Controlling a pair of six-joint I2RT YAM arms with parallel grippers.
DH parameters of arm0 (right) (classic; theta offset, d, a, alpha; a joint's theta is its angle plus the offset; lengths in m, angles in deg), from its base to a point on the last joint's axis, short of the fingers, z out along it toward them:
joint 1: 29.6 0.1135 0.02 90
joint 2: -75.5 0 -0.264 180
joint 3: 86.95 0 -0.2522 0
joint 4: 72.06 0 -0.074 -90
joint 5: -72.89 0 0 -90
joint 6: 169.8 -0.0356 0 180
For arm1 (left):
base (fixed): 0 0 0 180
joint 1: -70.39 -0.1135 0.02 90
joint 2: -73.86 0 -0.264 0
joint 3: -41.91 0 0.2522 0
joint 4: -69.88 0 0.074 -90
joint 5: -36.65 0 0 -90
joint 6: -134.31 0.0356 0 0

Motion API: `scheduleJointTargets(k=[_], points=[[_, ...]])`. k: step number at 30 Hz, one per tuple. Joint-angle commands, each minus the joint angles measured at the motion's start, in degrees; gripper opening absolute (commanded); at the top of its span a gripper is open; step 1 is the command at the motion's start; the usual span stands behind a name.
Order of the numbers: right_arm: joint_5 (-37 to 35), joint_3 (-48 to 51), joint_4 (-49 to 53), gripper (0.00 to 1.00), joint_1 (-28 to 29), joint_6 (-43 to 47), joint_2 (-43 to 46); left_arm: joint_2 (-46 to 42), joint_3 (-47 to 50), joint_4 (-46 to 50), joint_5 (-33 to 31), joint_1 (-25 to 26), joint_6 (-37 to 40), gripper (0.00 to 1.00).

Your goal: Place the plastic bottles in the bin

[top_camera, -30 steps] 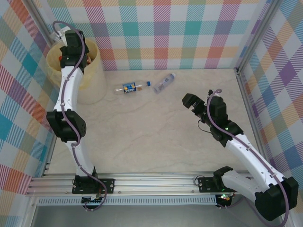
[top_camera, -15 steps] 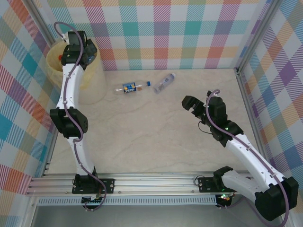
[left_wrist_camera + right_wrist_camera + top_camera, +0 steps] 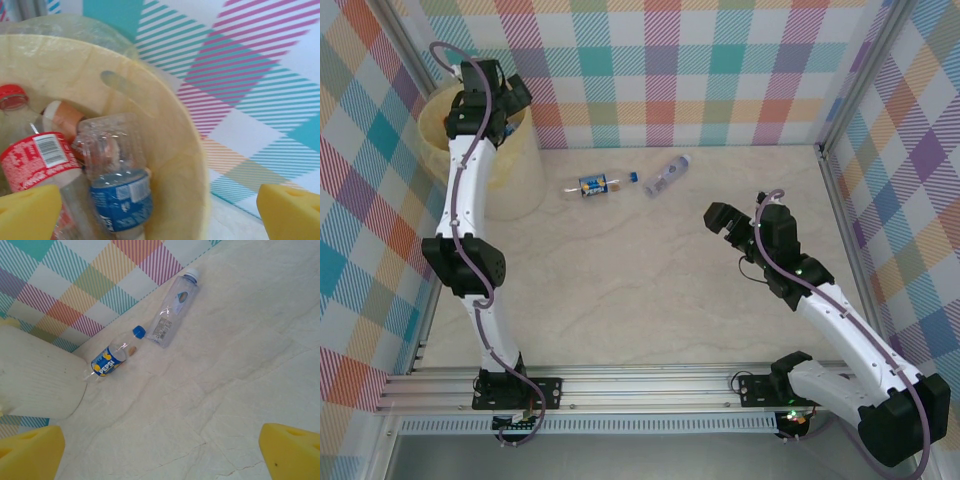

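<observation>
The bin (image 3: 525,175) sits directly beneath the left gripper (image 3: 512,100), which is spread wide and empty over a red-labelled bottle (image 3: 37,157) and a blue-labelled bottle (image 3: 117,185) inside. Ahead and left of the right gripper (image 3: 720,218), also wide open, the Pepsi bottle (image 3: 595,185) and a white-capped clear bottle (image 3: 665,177) lie on the surface (image 3: 650,290). Both look nearly empty: light, thin-walled, slick, liable to roll. Closing gently across the labelled mid-body seems the surest hold.

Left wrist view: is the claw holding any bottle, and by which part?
Nothing is held. The left claw is open and empty, over the bottles lying in the bin.
</observation>
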Motion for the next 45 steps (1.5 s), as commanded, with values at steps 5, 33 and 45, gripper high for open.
scheduleJointTargets(k=[5, 33, 45], points=[[-0.5, 0.6, -0.8, 1.00, 0.0, -1.1, 1.3, -7.4, 5.9, -5.5, 1.3, 8.5, 2.2, 1.00], [-3.5, 2.2, 3.9, 1.00, -0.1, 3.0, 4.7, 17.6, 4.9, -4.1, 10.3, 20.1, 42.5, 1.00], [-3.6, 1.9, 4.0, 1.00, 0.0, 3.8, 3.4, 20.8, 4.7, 3.8, 8.8, 17.8, 61.2, 1.00]])
